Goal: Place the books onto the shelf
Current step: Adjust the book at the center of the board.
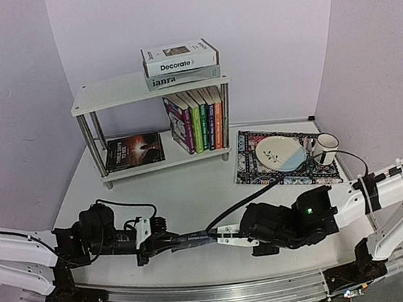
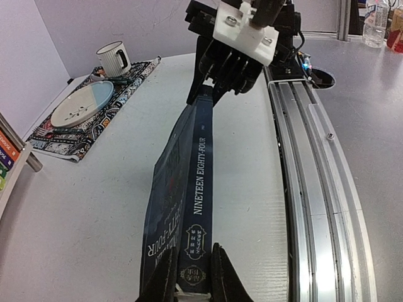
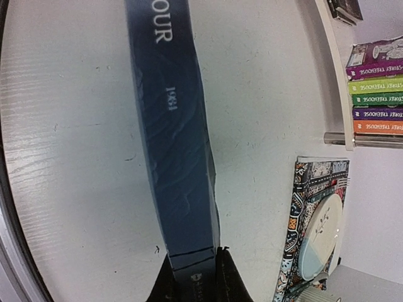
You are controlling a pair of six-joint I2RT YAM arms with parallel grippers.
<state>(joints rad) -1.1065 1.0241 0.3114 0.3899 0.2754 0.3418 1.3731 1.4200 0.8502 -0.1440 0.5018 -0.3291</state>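
Shelf (image 1: 108, 94) at back of table (image 1: 192, 196), straight ahead and well apart. Navy book (image 2: 198, 189) at near edge, spine up, long axis running left to right, pinched at one end by left gripper (image 2: 192, 277), at other by right gripper (image 3: 192, 274), both closed tight on it.

navy book (image 2: 195, 189): spine up, I see both ends clamped.
shelf (image 1: 108, 96): white, two-tier.
other books (image 1: 198, 118): two stacked on top, row upright below.

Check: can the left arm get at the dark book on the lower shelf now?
Probably not yet: the left gripper is shut on the navy book, with the right gripper clamped on its other end. Nothing stands between it and the dark book.
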